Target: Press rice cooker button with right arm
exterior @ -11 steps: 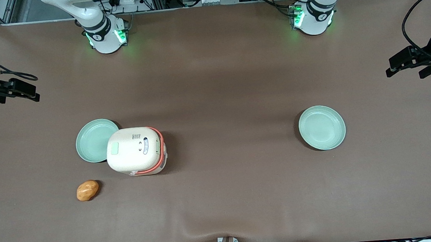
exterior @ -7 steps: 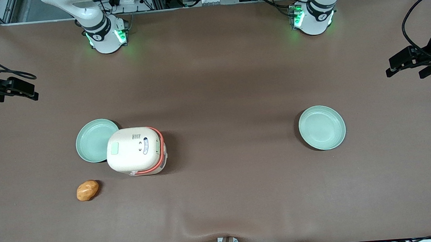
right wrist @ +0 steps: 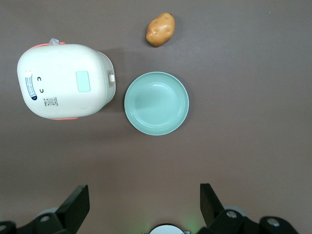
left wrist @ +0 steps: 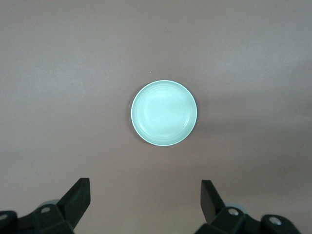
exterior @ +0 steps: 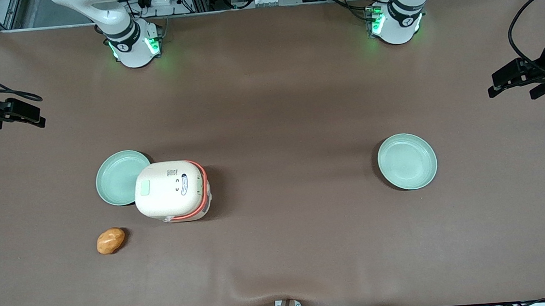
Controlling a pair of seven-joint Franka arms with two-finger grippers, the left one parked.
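Note:
The rice cooker (exterior: 171,191) stands on the brown table with its cream lid shut and its coral band showing at the edge. It also shows in the right wrist view (right wrist: 66,80), with a pale green patch (right wrist: 82,81) on the lid. My right gripper (exterior: 36,118) hangs high at the working arm's end of the table, farther from the front camera than the cooker and well apart from it. In the wrist view the gripper (right wrist: 144,195) is open and empty, with its black fingers (right wrist: 78,201) wide apart over bare table.
A pale green plate (exterior: 121,177) lies just by the cooker's side, also in the right wrist view (right wrist: 156,103). A potato (exterior: 110,240) lies nearer the front camera. A second plate (exterior: 407,161) sits toward the parked arm's end, also in the left wrist view (left wrist: 164,113).
My right gripper has drifted a little farther from the front camera and toward the table's end. The cooker, plates and potato have not moved.

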